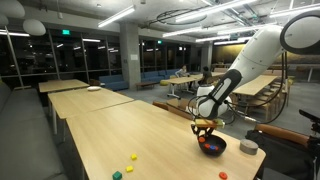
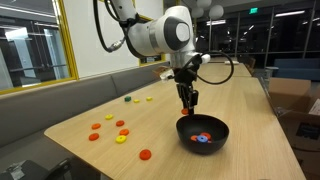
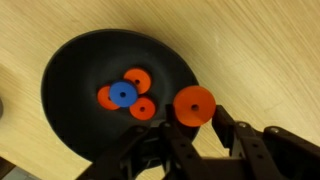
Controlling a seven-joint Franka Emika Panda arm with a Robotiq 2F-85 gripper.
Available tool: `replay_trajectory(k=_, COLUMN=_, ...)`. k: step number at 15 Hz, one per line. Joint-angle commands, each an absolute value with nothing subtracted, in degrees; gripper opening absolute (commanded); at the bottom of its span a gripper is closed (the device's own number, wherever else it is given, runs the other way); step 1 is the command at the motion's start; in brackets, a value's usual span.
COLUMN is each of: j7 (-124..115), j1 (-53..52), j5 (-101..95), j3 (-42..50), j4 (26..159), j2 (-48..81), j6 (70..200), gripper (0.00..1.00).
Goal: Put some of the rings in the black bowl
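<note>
In an exterior view, the gripper [image 1: 203, 123] is seen poised just above the black bowl [image 1: 217, 149], with a spot of orange caught at its tip. A grey cup [image 1: 248, 148] is set just beside the bowl on the wooden table [image 1: 150, 135]. A few loose rings [image 1: 131, 157] are scattered well apart from the bowl, nearer the camera.

In an exterior view, the gripper [image 2: 188, 99] is pointed straight down over the far rim of the black bowl [image 2: 186, 133], inside which orange and blue pieces can be made out. More loose rings [image 2: 120, 138] are spread across the table [image 2: 240, 100], apart from the bowl.

In the wrist view, an orange ring [image 3: 194, 105] is pinched at the tip of the gripper [image 3: 196, 128], the jaws being drawn narrow around it. The ring is held over the rim of the black bowl [image 3: 80, 70]. Inside the bowl, a blue ring [image 3: 122, 94] is seen with three orange ones clustered against it near the middle.
</note>
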State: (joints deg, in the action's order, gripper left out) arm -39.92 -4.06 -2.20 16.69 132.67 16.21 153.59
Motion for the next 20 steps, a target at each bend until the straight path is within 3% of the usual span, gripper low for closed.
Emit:
replay_trajectory(k=1, j7=-42.2, j1=-1.9, j5=-2.5, j3=17.1, j4=136.7, j2=12.9, j6=156.4, gripper=0.17)
replay_trajectory(k=2, j7=-42.3, j1=-1.4, j5=-2.4, j3=17.0, j4=137.0, j2=12.8, j6=156.6, gripper=0.17)
replay_trajectory(k=3, j7=-42.2, j1=-0.8, j5=-1.9, j3=16.8, j4=137.0, j2=12.9, j6=156.1, gripper=0.66)
replay_trajectory(k=5, j7=-41.5, j1=0.0, j5=-1.4, j3=16.1, j4=136.9, j2=13.0, j6=155.6, gripper=0.73)
replay_trajectory(k=9, j7=-41.1, j1=-0.6, j5=-1.6, j3=14.5, j4=136.2, j2=13.6, j6=154.6, gripper=1.0)
replay_trajectory(k=20, j7=-41.2, j1=-8.6, j5=-2.1, j3=4.7, j4=137.3, j2=13.3, j6=153.2, gripper=1.0)
